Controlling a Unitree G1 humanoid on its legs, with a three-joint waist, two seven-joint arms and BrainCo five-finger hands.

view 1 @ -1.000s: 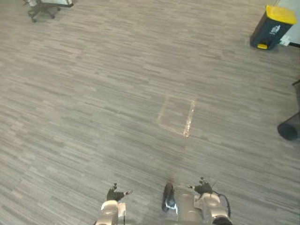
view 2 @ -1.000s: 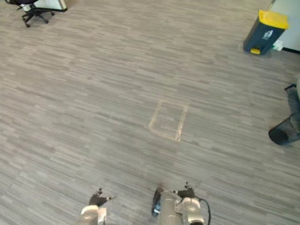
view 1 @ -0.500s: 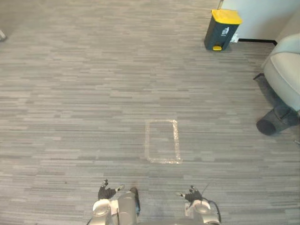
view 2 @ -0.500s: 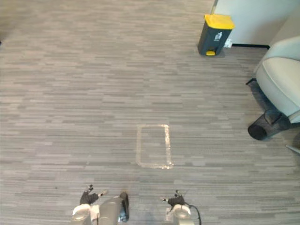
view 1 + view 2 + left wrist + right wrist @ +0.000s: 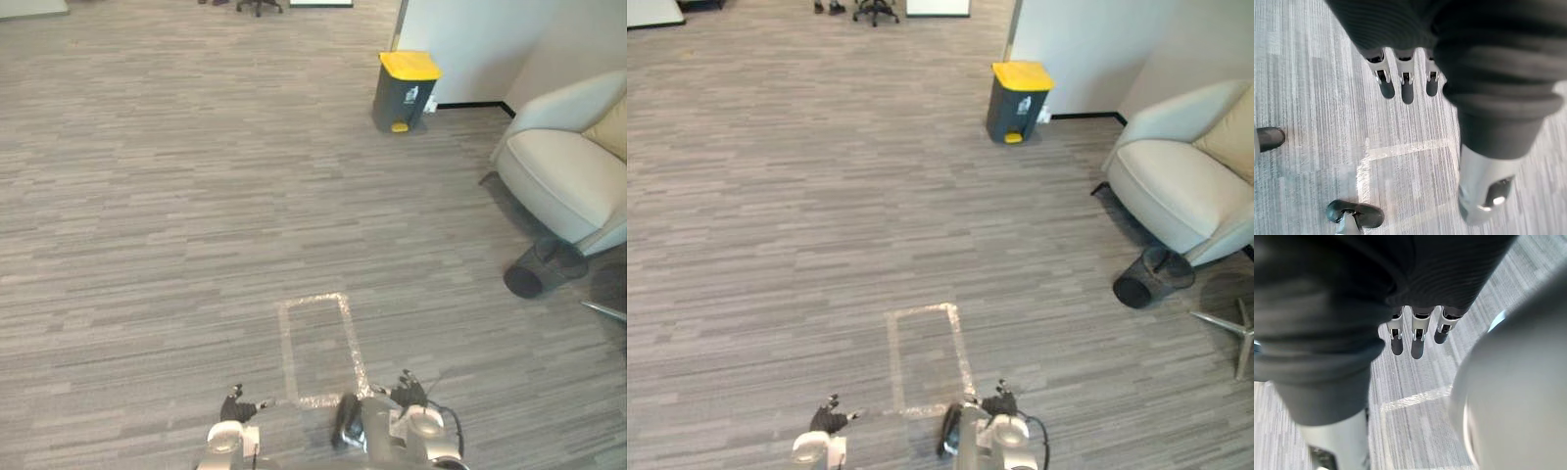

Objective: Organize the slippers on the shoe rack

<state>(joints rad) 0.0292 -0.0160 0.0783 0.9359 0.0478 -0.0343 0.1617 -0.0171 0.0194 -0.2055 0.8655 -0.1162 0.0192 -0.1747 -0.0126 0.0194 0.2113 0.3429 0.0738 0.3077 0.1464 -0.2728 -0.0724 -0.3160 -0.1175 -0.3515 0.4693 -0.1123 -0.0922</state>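
Left hand and right hand hang low, fingers loose and empty. Probably just walking, since there's nothing here to grab. Taped rectangle on the floor just ahead. Slippers, shoe rack? Can't tell where.

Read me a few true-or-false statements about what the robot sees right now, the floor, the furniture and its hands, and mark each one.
1. The bin by the wall has a yellow lid. True.
2. The black mesh basket beside the armchair stands upright. False: it lies on its side.
3. The left hand grips a slipper. False: its fingers hang straight and hold nothing.
4. A taped rectangle marks the floor just ahead of the robot. True.
5. The armchair is on the robot's left. False: it is on the right.
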